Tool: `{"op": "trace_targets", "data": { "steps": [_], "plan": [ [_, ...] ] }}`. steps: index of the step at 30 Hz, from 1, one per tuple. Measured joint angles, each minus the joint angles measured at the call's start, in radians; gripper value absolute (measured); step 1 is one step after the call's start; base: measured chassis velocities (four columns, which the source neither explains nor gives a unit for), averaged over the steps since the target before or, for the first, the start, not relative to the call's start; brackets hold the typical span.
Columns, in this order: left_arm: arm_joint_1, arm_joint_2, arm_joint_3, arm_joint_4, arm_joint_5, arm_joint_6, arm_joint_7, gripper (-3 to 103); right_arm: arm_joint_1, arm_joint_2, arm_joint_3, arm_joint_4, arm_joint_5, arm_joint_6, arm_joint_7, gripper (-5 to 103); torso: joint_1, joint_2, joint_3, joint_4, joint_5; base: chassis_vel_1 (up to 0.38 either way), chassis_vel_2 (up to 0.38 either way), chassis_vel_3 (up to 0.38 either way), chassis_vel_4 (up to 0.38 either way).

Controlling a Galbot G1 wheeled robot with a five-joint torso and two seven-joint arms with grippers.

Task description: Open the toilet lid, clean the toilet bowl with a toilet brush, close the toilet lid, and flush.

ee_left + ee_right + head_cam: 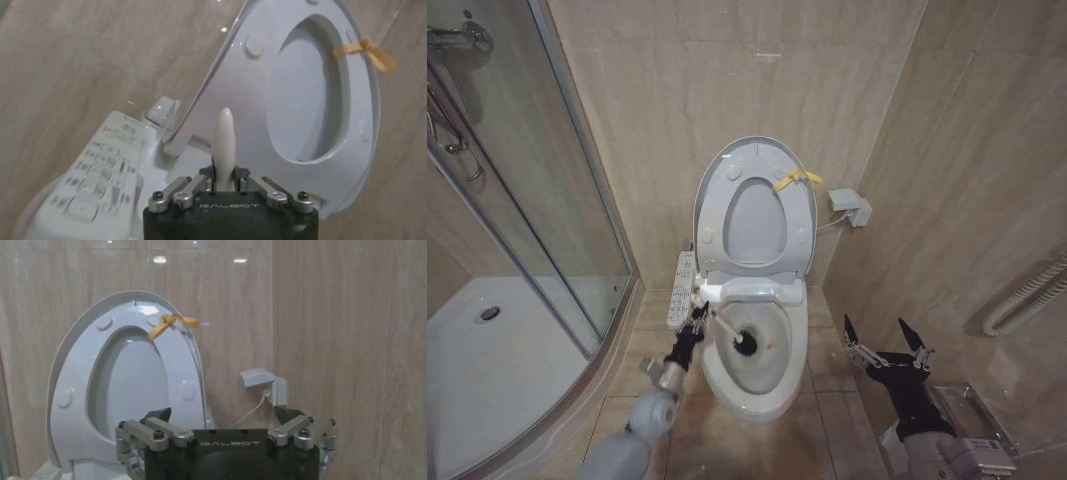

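Observation:
The toilet lid [755,205] stands raised against the back wall, a yellow strap [795,180] on its top edge. Below it the white toilet bowl [772,385] lies uncovered. My left gripper [699,320] is at the bowl's left rim, shut on the thin white handle of the toilet brush [745,345], whose black head sits inside the bowl. The left wrist view shows that handle [223,142] clamped in the left gripper [225,182], with the lid [257,115] behind. My right gripper [877,330] hovers open to the right of the toilet, facing the lid [73,380]; its fingers hold nothing [225,416].
A white button panel [683,290] sticks out on the toilet's left side. A glass shower enclosure [527,200] with a white tray [497,350] takes up the left. A wall socket box [852,207] and a corrugated hose [1027,295] are on the right wall.

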Motion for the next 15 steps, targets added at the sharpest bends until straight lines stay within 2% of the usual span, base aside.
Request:
{"op": "trace_targets", "data": {
  "steps": [9,15],
  "plan": [
    [-0.161,-0.099,0.069,0.212,0.004,-0.016,0.059,19,0.000,0.000,0.000,0.000,0.000,0.000,0.000,100,0.000,0.000,0.000,-0.0002,0.0000,0.000,0.000,0.000,0.000],
    [-0.208,-0.123,0.103,0.287,0.009,-0.023,0.087,19,0.000,0.000,0.000,0.000,0.000,0.000,0.000,100,0.000,0.000,0.000,-0.0001,0.0001,0.000,0.000,0.000,0.000]
  ]
}}
